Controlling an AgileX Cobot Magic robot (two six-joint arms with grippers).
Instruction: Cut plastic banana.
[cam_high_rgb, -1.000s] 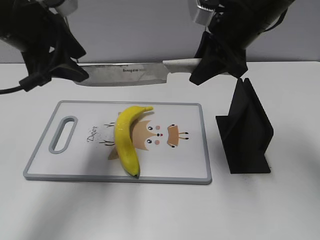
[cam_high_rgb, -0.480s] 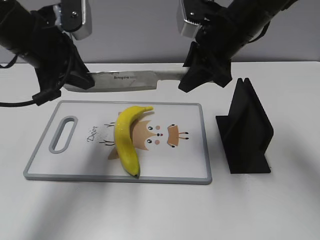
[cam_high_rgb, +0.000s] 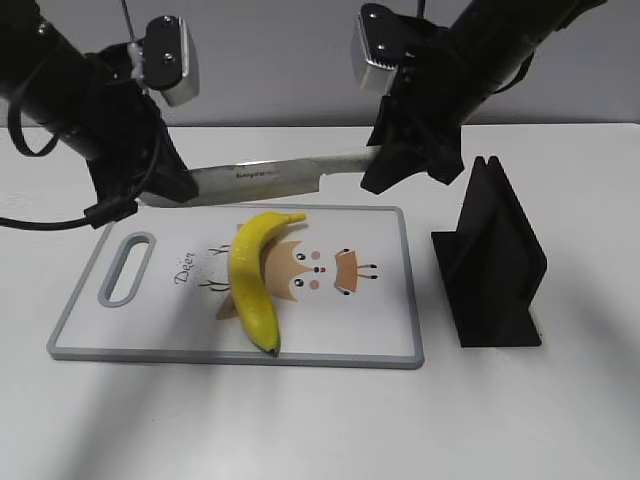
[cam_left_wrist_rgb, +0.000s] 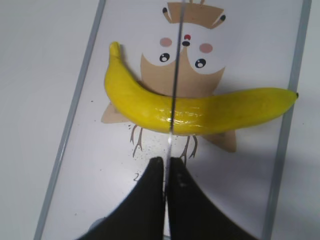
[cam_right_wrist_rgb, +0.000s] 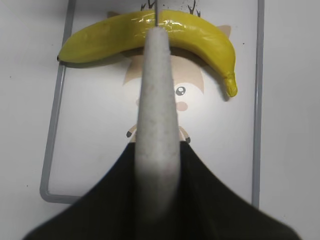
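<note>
On the left of the bench (cam_high_rgb: 80, 420), the left hand (cam_high_rgb: 165, 185) is pressed together on the tip end of a knife (cam_high_rgb: 270, 177), whose blade spans above the far edge of the cutting board (cam_high_rgb: 380, 300). The board lies at mid-bench, its handle slot toward the left edge, with bare bench along its near and left sides. The plastic banana (cam_high_rgb: 250, 280) lies on the board near the centre, stem toward the far edge and dark tip at the near rim; the wrist views show the blade crossing over its middle. The right hand (cam_high_rgb: 390, 165) pinches the knife's white handle. Toward the right edge, a black stand (cam_high_rgb: 490, 265) sits just beside the board.
</note>
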